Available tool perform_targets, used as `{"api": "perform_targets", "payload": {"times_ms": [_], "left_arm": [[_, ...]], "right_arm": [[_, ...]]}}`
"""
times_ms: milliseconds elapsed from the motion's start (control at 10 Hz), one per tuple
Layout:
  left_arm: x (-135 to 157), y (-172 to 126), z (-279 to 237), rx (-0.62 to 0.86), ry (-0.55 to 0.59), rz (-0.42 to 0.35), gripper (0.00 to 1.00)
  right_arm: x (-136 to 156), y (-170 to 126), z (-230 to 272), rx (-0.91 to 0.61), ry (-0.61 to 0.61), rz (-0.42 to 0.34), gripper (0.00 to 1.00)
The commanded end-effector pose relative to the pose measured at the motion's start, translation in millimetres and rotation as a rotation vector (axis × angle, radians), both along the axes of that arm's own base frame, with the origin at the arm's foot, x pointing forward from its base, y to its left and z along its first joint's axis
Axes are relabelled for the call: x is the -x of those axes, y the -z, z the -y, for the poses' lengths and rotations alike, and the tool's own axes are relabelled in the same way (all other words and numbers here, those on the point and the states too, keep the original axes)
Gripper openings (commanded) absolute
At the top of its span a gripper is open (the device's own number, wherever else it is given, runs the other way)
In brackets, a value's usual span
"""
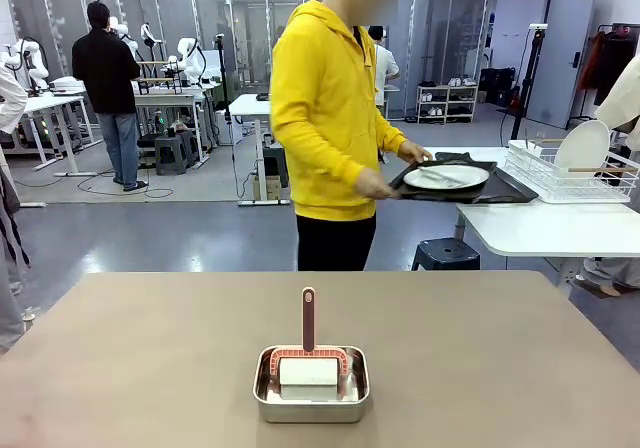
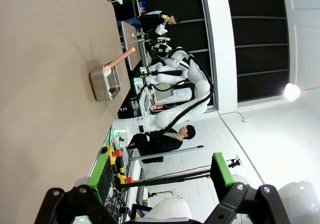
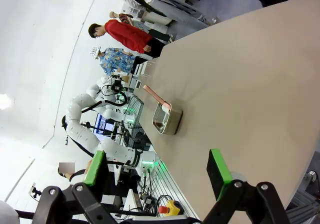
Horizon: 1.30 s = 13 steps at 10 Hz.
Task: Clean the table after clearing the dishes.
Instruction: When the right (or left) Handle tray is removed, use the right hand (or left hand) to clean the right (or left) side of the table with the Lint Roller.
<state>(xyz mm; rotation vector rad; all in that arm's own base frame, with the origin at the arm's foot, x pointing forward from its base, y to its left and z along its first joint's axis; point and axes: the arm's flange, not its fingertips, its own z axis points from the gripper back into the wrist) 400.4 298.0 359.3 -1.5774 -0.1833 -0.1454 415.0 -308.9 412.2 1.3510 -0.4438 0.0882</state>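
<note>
The taupe-brown table [image 1: 150,348] fills the foreground. Beyond its far edge a person in a yellow hoodie holds a dark tray [image 1: 502,190] with both hands; on it lie a white plate [image 1: 447,177] and silver cutlery, the dishes. The tray's right end is over a white side table [image 1: 560,230]. My left gripper [image 2: 160,171] is open in the air beside the table [image 2: 40,84], with nothing between its green pads. My right gripper [image 3: 156,167] is also open and empty, above the table [image 3: 240,84].
A small steel pan [image 1: 311,380] with a pink-framed roller stands near the front middle of the brown table; the same pan [image 2: 105,81] shows from the left wrist, and the pan [image 3: 166,119] from the right wrist. A white dish rack [image 1: 560,178] sits on the side table.
</note>
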Motion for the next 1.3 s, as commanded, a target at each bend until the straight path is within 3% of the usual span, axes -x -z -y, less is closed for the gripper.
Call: {"api": "perform_targets", "payload": {"times_ms": [0, 400, 500, 900, 1200], "left_arm": [[3, -1, -2, -0.001, -0.007, 0.001, 1.0], [0, 0, 0, 0.0, 0.0, 0.0, 1.0], [-7, -20, 21, -0.106, 0.078, 0.07, 1.0], [-43, -90, 85, -0.342, 0.26, 0.193, 1.0], [-77, -136, 181, -0.572, 0.424, 0.338, 1.0]], "right_arm": [[3, -2, -2, -0.007, -0.002, 0.009, 1.0], [3, -2, -2, -0.007, -0.002, 0.009, 1.0], [3, -2, -2, -0.007, -0.002, 0.009, 1.0], [3, -2, -2, -0.007, -0.002, 0.009, 1.0], [3, -2, -2, -0.007, -0.002, 0.009, 1.0]]}}
